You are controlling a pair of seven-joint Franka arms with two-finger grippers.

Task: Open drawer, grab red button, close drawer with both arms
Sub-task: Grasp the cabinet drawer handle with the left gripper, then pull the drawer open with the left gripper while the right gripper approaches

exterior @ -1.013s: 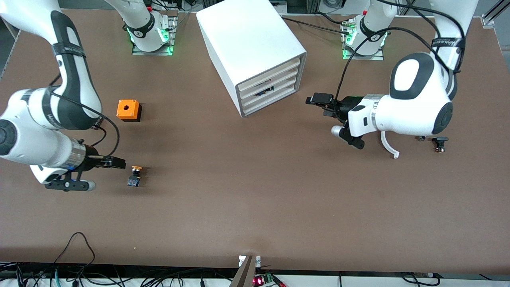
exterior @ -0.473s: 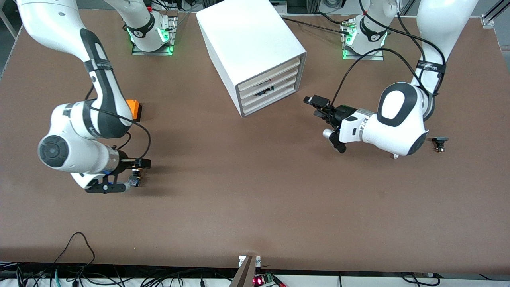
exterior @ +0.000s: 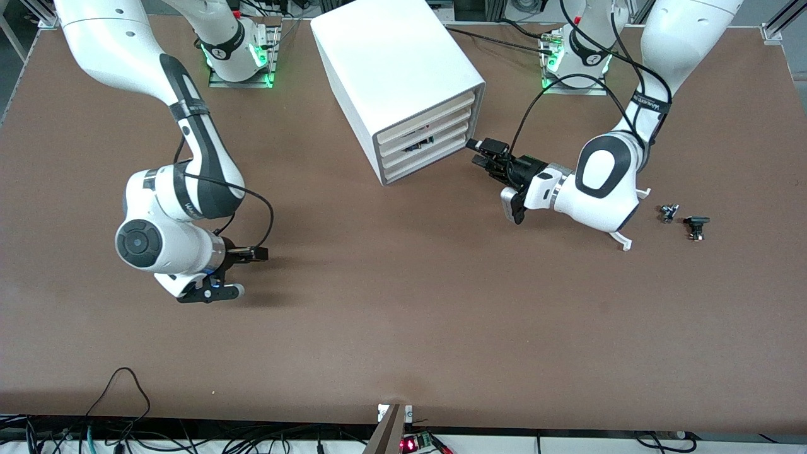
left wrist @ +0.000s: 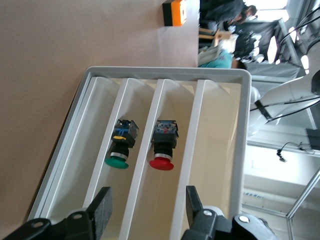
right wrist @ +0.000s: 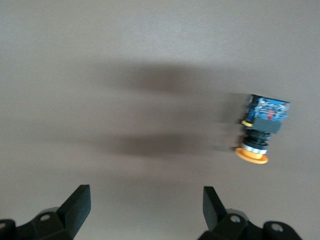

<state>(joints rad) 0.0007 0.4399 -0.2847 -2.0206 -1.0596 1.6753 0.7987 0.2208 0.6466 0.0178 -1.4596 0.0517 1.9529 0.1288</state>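
The white cabinet (exterior: 391,63) stands at the robots' side of the table with open-fronted drawers. In the left wrist view the red-capped button (left wrist: 162,150) lies inside the second drawer from the top (left wrist: 172,110). My left gripper (exterior: 480,151) (left wrist: 148,200) hangs just in front of those drawers, open, with nothing between its fingers. My right gripper (exterior: 258,253) (right wrist: 146,197) is low over bare table toward the right arm's end, open and empty.
A green-capped button (left wrist: 120,147) lies in the drawer below the red one. An orange-capped button (right wrist: 260,132) lies on the table beside my right gripper. The orange cube (left wrist: 175,11) shows past the cabinet. A white curved piece (exterior: 621,239) and small black parts (exterior: 695,227) lie by the left arm.
The left gripper has moved up to the cabinet's drawers and its fingers have narrowed. The right arm has swung toward the table's middle, now hiding the orange-capped button and the cube in the front view.
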